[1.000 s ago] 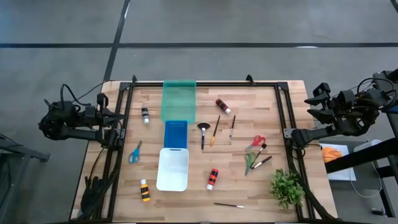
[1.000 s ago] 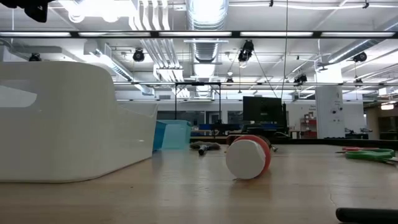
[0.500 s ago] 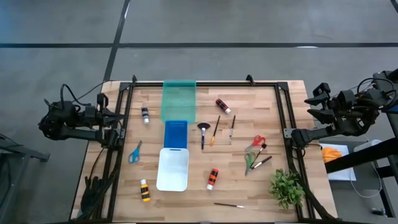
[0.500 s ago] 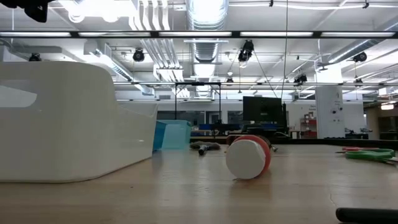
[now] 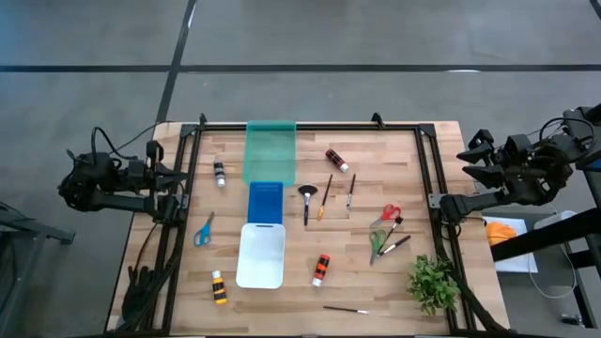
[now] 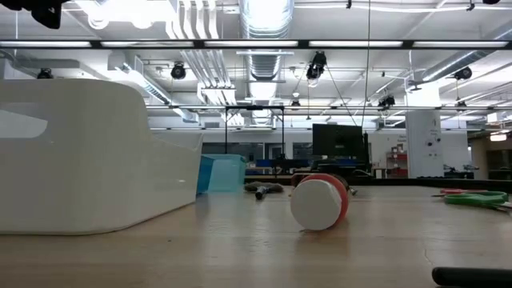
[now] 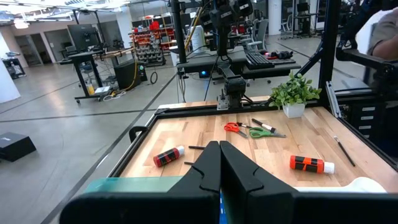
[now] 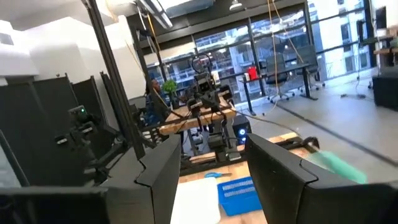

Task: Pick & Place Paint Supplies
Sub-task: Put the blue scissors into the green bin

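Paint supplies lie scattered flat on the wooden table [image 5: 376, 291]: a red bottle [image 5: 337, 160], an orange-red bottle [image 5: 321, 269] whose white cap [image 6: 318, 205] faces the low view, a yellow bottle [image 5: 219, 287] and a small dark-banded bottle [image 5: 219, 174]. Several brushes [image 5: 324, 197] lie mid-table. Blue scissors [image 5: 204, 229] lie at the left, red scissors [image 5: 387, 214] and green scissors [image 5: 376, 244] at the right. My left gripper [image 5: 180, 176] [image 7: 219, 167] is shut and empty, level over the left frame rail. My right gripper [image 5: 469, 157] [image 8: 211, 180] stands open and empty beyond the table's right edge.
A green tray [image 5: 269, 150], a blue tray [image 5: 265, 202] and a white tray [image 5: 260, 254] lie in a row from far to near, left of centre. A leafy plant [image 5: 432, 282] stands at the near right corner. Black frame rails [image 5: 427, 178] run along the table's sides.
My right gripper has rolled a little about the line it points along, staying where it was and keeping the same gap. Nothing on the table has moved.
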